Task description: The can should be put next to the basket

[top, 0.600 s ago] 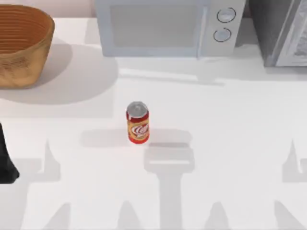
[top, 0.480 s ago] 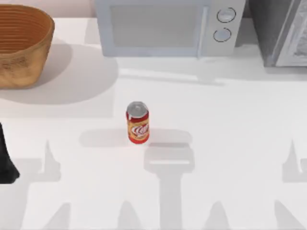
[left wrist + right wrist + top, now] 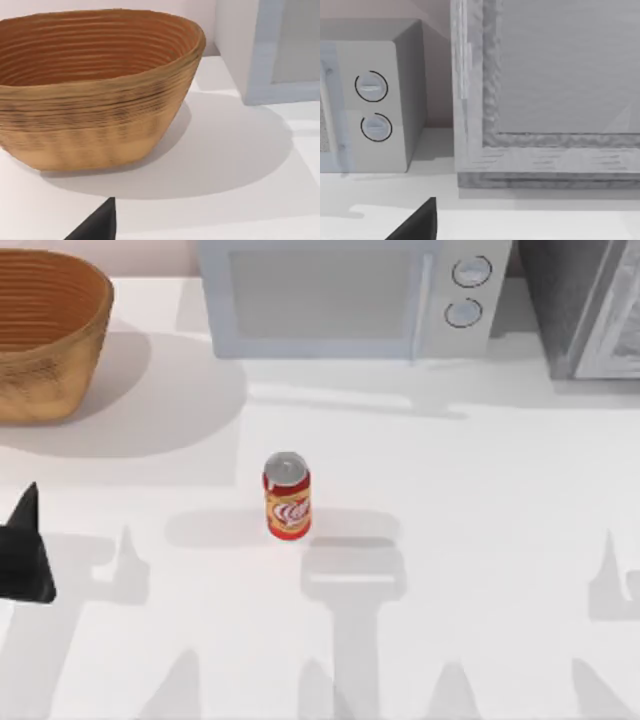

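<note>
The can is standing upright mid-surface, lid up, well apart from the wicker basket sitting far left. The microwave is sitting behind it; the left tool is hovering at the left edge, and I can't tell its grip.

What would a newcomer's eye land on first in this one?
The red and orange can stands upright and alone mid-table, nothing touching it. The wide wicker basket sits at the table's far left corner, well apart from the can, with a pale microwave along the back edge. The left hand shows dark at the left edge.

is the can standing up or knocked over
Upright: the small red and orange-yellow drink can stands on its base on the white table, silver lid facing up.
</note>
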